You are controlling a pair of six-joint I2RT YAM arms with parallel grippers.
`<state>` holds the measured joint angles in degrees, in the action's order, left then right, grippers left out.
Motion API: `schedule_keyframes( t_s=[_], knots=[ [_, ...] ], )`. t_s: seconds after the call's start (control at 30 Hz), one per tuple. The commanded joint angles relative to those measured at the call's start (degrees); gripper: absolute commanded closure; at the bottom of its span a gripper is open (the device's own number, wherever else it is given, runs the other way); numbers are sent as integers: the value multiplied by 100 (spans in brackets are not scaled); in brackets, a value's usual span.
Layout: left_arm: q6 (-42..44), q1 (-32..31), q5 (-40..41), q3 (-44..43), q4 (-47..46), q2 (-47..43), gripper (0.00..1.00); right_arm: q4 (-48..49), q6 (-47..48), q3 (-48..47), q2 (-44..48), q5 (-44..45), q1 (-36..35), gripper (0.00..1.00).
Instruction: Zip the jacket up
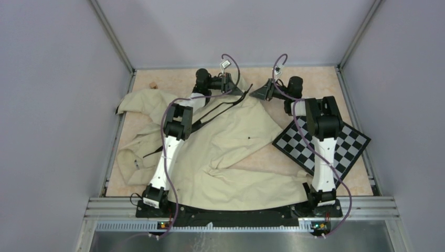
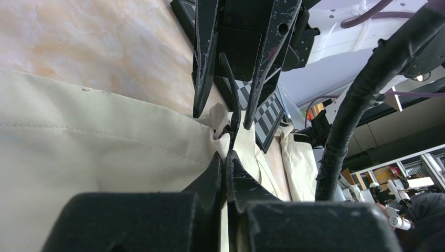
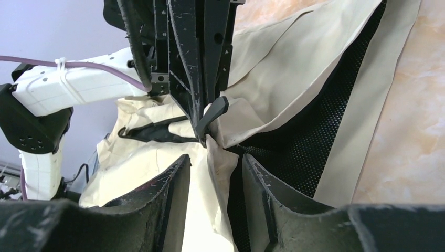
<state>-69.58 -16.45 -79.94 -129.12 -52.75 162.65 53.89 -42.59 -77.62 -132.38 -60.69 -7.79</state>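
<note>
The cream jacket (image 1: 231, 157) lies wrinkled across the table, its black zipper strip (image 1: 212, 113) running toward the far end. There my left gripper (image 1: 237, 90) is shut on the jacket's edge by the zipper; in the left wrist view the left gripper (image 2: 226, 160) pinches bunched fabric. A black zipper pull (image 3: 215, 111) sticks out just past that grip. My right gripper (image 1: 255, 93) faces it tip to tip. In the right wrist view the right gripper (image 3: 216, 157) is open, a loose fold of cream fabric between its fingers, touching neither. Black mesh lining (image 3: 315, 131) shows beside it.
A black-and-white checkerboard (image 1: 325, 144) lies at the right, partly under the right arm. A small tan object (image 1: 153, 84) sits at the far left of the table. Grey walls close in three sides, and a metal rail (image 1: 241, 202) runs along the near edge.
</note>
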Motion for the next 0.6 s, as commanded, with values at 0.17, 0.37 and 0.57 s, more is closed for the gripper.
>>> schedule_keyframes(
  t_s=[0.17,0.37,0.57],
  knots=[
    [-70,-8,-74,-96,-342,-32,100,70,94,-382,94,-87,-156,67],
    [-99,-3,-74,-97,-369,-35,100,-20,79,-543,3,-145,-221,77],
    [-108,-4,-76,-96,-392,-31,100,-183,195,-562,-3,-158,-236,76]
  ],
)
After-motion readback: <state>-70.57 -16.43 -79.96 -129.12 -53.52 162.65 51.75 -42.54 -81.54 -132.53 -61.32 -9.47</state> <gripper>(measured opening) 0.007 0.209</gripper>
